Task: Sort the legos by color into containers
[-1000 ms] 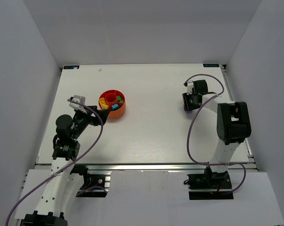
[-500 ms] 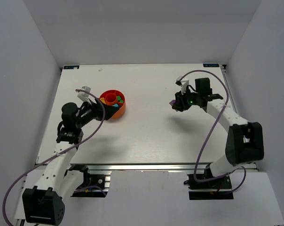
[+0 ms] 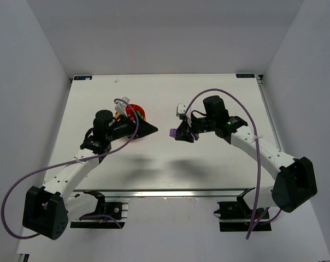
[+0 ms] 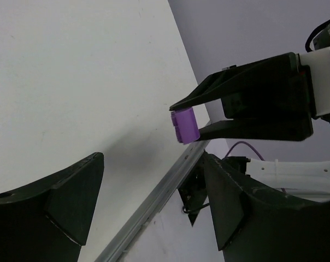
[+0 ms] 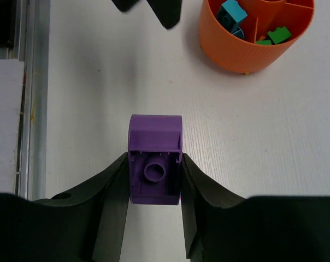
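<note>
Right gripper (image 5: 154, 164): clamped on purple brick (image 5: 154, 136) over counter (image 3: 208, 164).
Left gripper (image 4: 153, 161): spread apart, at brick's 9 o'clock.
Dish (image 5: 230, 52): brick's 10 o'clock.

My left arm (image 3: 77, 166) reaches forward and bends rightward. Its gripper (image 3: 148, 129) points right, jaws spread wide with nothing between them. My right arm (image 3: 258, 150) stretches left in a long arc. Its gripper (image 3: 175, 132) points left, fingers (image 5: 113, 202) pinched on a purple lego (image 5: 154, 142). The two grippers face each other, tips near but apart.
</note>
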Tool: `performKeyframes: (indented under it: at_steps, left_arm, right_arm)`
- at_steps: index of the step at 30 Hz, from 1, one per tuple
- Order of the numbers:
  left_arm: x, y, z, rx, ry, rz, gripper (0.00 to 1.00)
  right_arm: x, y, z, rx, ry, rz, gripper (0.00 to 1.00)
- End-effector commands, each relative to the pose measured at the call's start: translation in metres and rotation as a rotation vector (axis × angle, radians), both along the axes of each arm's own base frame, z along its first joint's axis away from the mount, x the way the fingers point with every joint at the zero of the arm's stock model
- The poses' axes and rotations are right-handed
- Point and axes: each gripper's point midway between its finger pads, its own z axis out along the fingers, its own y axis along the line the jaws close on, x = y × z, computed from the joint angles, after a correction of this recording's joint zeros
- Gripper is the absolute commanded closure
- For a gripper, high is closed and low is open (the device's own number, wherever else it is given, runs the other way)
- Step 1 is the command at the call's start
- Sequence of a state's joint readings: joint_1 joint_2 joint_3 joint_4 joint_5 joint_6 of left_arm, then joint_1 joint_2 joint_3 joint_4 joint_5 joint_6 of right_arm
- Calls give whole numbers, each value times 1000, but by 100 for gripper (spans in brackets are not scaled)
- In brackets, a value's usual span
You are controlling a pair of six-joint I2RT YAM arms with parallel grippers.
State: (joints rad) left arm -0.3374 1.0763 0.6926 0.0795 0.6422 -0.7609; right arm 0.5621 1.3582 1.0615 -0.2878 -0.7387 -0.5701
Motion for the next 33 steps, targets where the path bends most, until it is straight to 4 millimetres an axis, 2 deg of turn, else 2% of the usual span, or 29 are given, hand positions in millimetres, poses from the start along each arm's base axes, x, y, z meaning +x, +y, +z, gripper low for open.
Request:
performKeyframes:
  at_steps: [1,3,4,8,10,14,20,23,33]
  left_arm:
    - [6,-18,15,-19,-2,1,17]
    - [5,-30,18,-17,-2,-24,17]
    - [8,-34,11,-3,19,-16,17]
    - [10,-50,8,2,29,-31,17]
    - [8,-59,8,2,35,-53,17]
    - [7,-72,-4,28,68,-70,18]
    - [0,-84,-11,44,87,-101,23]
    - [-4,-91,-14,50,90,-118,29]
    - [4,-98,-16,74,79,-127,68]
  right_arm:
    - [-6,9,4,4,-67,33,100]
    - [-10,15,4,7,-80,49,100]
    - [-11,18,6,8,-85,49,100]
    - [-18,22,5,15,-92,53,100]
    - [-17,22,8,21,-106,39,100]
    - [-14,21,10,29,-124,18,100]
    - [-6,18,10,28,-149,-31,100]
    - [-7,17,8,27,-150,-33,100]
    - [-9,15,3,22,-138,-31,100]
